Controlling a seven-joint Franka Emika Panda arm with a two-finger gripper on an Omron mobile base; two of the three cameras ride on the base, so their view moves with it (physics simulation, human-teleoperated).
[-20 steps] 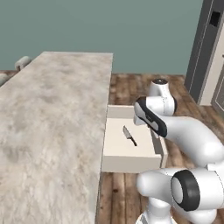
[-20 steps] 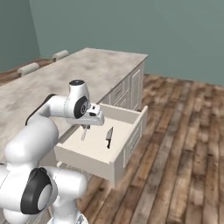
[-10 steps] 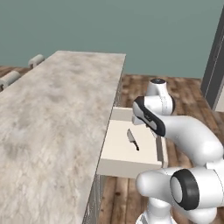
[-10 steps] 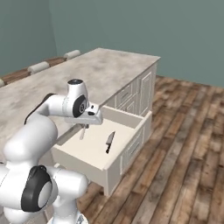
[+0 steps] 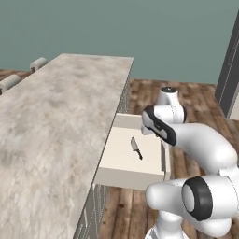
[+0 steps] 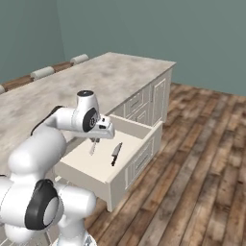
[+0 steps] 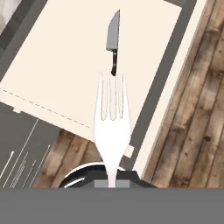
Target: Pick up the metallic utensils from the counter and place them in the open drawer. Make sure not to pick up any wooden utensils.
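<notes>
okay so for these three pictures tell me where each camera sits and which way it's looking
Left base view: behind the arm on its left, looking forward and down at the counter and open drawer; white arm at right.
Right base view: behind on its right, same drawer; arm at left, claw over it.
Hand view: on the hand, looking down along the fork into the drawer.
All three share the knife lying in the drawer.

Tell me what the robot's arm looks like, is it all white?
Mostly. The arm is made of fat, rounded, glossy white segments, like smooth tubes joined together. The joints are dark: a black ring with a grey cap shows on the big lower joint, and a black band wraps the wrist. The end effector is small and dark under a white hand. No cables show.
</notes>
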